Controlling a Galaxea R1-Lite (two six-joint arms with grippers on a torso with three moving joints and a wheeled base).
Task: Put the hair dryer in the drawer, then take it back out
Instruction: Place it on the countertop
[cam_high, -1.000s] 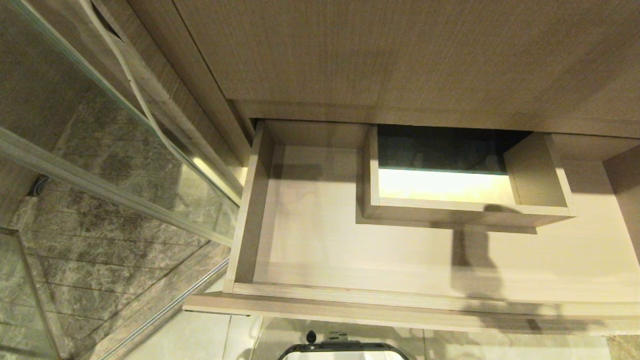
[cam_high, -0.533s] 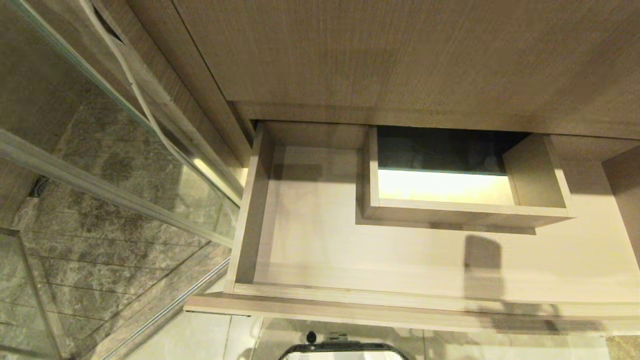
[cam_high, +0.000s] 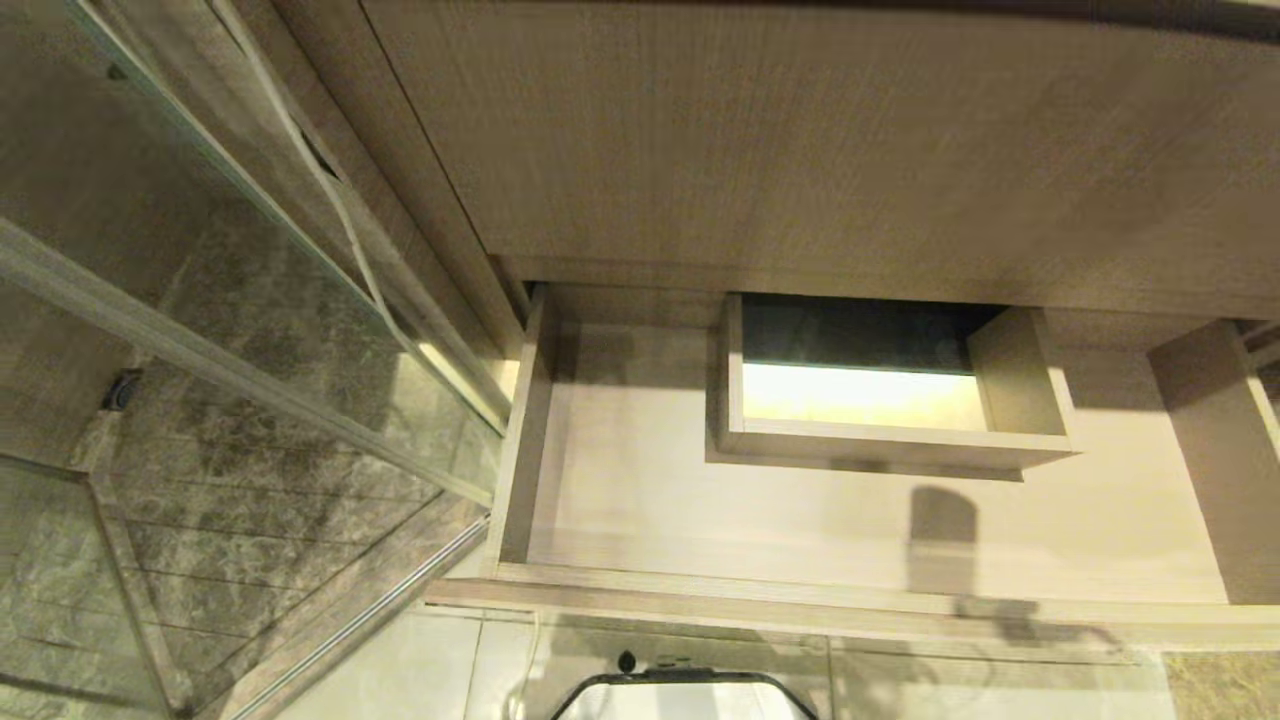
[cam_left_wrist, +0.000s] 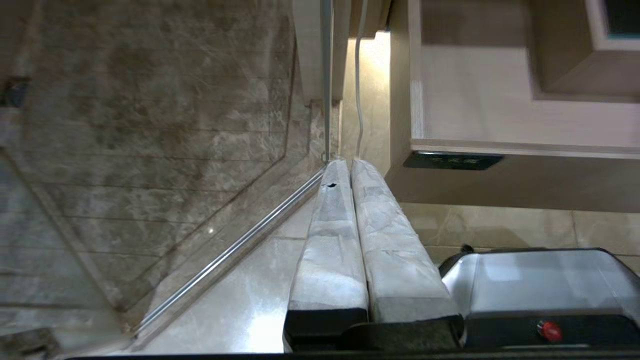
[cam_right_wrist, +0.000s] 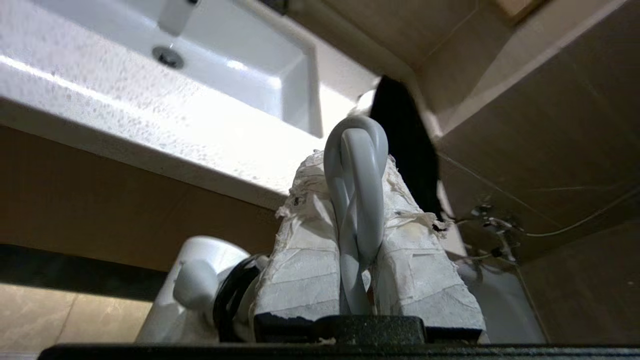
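One loop of cord is all my right hand pinches, so the hair dryer dangling below could swing or slip. That hand sits raised by the sink, above the empty drawer. My left hand hangs closed, holding nothing.

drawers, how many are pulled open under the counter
1: the drawer stands pulled out below the counter, nothing in it. The right gripper grips the hair dryer's cord.
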